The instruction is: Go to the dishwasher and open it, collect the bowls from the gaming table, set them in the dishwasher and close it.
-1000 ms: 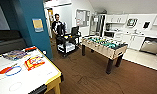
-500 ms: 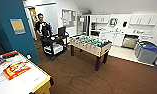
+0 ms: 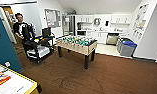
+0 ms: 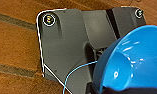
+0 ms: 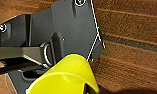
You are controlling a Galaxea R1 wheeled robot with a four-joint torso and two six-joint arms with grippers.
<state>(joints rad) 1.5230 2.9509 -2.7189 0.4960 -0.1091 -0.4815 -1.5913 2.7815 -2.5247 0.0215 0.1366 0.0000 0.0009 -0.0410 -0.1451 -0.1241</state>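
Close to the left wrist camera sits the blue bowl (image 4: pixel 134 62), tilted, with its hollow side visible above the brown floor; whether the left gripper's fingers clamp it cannot be told. Near the right wrist camera the yellow bowl (image 5: pixel 66 76) shows the same way, and the right gripper's state cannot be told either. At the lower left of the head view is a corner of the gaming table (image 3: pixel 31 86). Far across the room stands the steel-grey dishwasher (image 3: pixel 111 39), beyond a foosball table (image 3: pixel 76 45). A person (image 3: pixel 22 28) stands by a black cart (image 3: pixel 40 48).
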